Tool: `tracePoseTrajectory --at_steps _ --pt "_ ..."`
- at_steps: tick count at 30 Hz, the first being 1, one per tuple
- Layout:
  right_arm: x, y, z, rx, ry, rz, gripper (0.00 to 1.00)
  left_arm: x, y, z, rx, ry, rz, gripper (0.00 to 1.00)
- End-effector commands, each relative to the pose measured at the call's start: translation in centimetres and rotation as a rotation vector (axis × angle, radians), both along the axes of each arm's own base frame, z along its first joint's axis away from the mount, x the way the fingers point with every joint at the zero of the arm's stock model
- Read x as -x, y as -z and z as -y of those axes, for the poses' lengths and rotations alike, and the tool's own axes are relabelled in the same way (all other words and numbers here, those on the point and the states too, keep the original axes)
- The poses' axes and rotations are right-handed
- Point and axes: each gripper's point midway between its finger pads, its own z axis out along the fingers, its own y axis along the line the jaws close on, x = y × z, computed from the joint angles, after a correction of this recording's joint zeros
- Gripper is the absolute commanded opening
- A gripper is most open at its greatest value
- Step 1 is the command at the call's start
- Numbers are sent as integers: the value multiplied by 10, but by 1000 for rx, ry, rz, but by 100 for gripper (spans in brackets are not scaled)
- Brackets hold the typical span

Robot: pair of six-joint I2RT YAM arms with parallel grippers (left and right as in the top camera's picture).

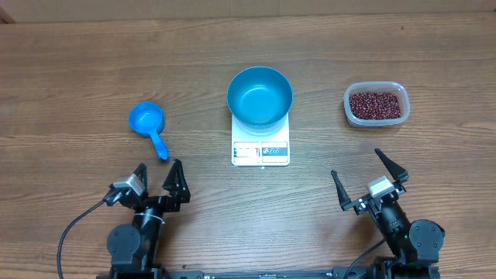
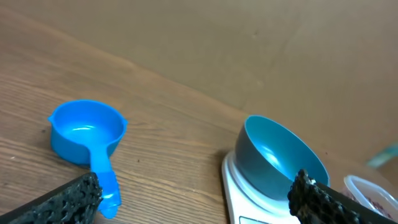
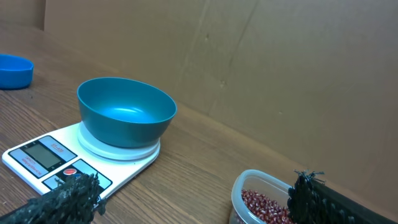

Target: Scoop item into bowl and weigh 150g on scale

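Note:
An empty deep blue bowl (image 1: 260, 96) (image 2: 280, 158) (image 3: 126, 111) stands on the white scale (image 1: 260, 150) (image 3: 43, 160) at the table's middle. Dark red-brown beans (image 1: 376, 105) (image 3: 264, 206) fill a clear plastic tub (image 1: 377, 105) at the right. A small blue handled scoop (image 1: 146, 124) (image 2: 87, 134) lies empty at the left. My left gripper (image 1: 159, 175) (image 2: 198, 194) stands open near the front edge, just below the scoop's handle, holding nothing. My right gripper (image 1: 359, 177) (image 3: 194, 198) is open too, in front of the tub, with nothing between its fingers.
A brown cardboard wall (image 3: 261, 56) runs along the table's far edge. Black cables (image 1: 74, 229) trail from the grippers at the front.

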Motion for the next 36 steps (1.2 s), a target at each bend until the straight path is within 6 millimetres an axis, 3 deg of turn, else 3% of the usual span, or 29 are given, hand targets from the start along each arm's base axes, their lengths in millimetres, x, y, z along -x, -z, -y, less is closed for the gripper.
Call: tracePoseTrajectory --at_steps 1,7,12,24,31,36 --pt "-1 3 2 -7 14 -3 100 6 -23 11 -70 69 52 100" --pt "-1 3 2 -7 14 -3 100 20 -59 7 -179 50 57 100" --pt "-1 3 2 -7 14 -3 100 32 -89 -9 -191 -39 8 100" --pt "-1 3 2 -7 14 -3 100 34 -154 -25 -240 -108 -150 100" --pt "-1 3 2 -7 14 -3 100 34 -169 -40 -266 -175 -327 100" --pt "-1 3 2 -7 14 -3 100 23 -165 -40 -270 -163 -399 100"
